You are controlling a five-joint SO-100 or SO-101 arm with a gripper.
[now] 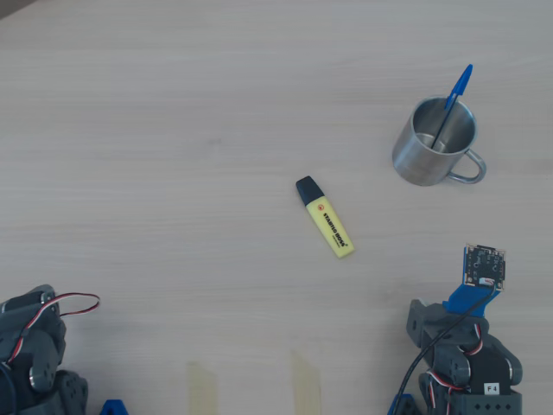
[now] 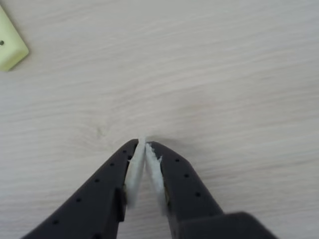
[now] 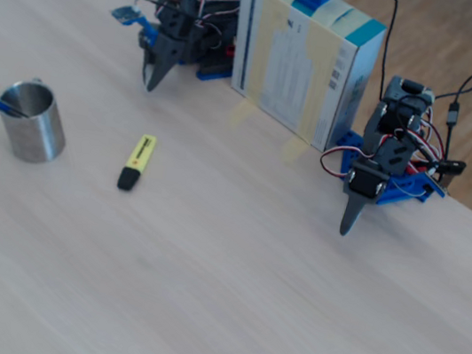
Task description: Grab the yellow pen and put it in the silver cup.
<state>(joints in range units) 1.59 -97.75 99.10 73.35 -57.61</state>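
The yellow pen point(image 1: 326, 217) lies flat on the wooden table with its black cap toward the far side in the overhead view. In the fixed view the yellow pen point(image 3: 137, 161) rests to the right of the silver cup point(image 3: 33, 122). The silver cup point(image 1: 410, 156) stands upright at the right in the overhead view. My gripper point(image 2: 144, 145) is shut on nothing, tips pointing down just above bare wood. The pen's yellow end point(image 2: 10, 45) shows at the wrist view's top left corner. In the fixed view my gripper point(image 3: 150, 84) hangs near the arm's base.
A thin blue ballpoint point(image 1: 456, 91) leans inside the cup. A second arm point(image 3: 382, 164) sits folded with its gripper tip down. A blue and white box point(image 3: 304, 58) stands between the two arms. Two tape strips point(image 1: 202, 389) lie on the table's near edge.
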